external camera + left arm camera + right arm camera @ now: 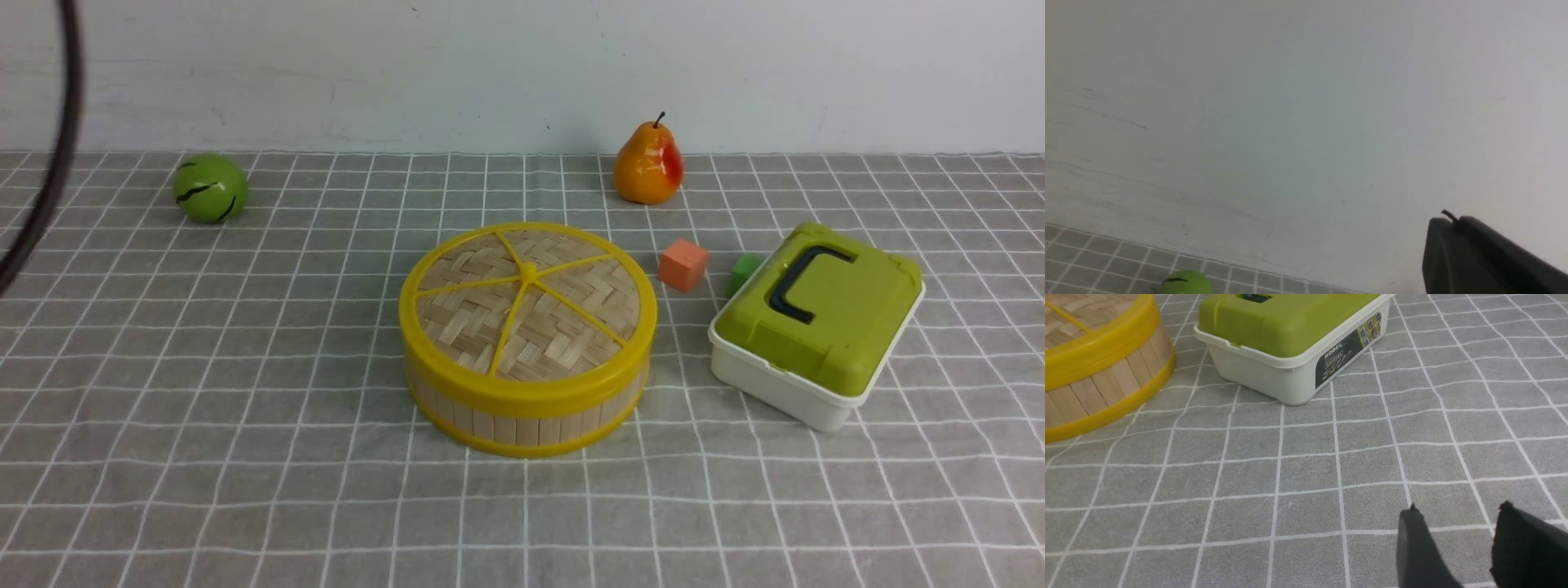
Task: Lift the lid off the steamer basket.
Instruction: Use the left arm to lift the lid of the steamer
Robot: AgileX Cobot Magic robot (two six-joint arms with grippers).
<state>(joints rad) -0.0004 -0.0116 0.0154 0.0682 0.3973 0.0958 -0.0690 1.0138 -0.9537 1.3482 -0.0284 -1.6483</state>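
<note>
The lid, a woven bamboo disc with a yellow rim, yellow spokes and a small centre knob, sits closed on the steamer basket in the middle of the checked cloth. Neither gripper shows in the front view. In the right wrist view the basket's slatted wall and the lid's rim show at one edge. My right gripper is open and empty, low over bare cloth, well apart from the basket. My left gripper has its fingers together, holds nothing, and faces the white wall.
A white box with a green lid and black handle stands right of the basket, also in the right wrist view. An orange cube and a green cube lie between them. A pear stands at the back, a green ball back left.
</note>
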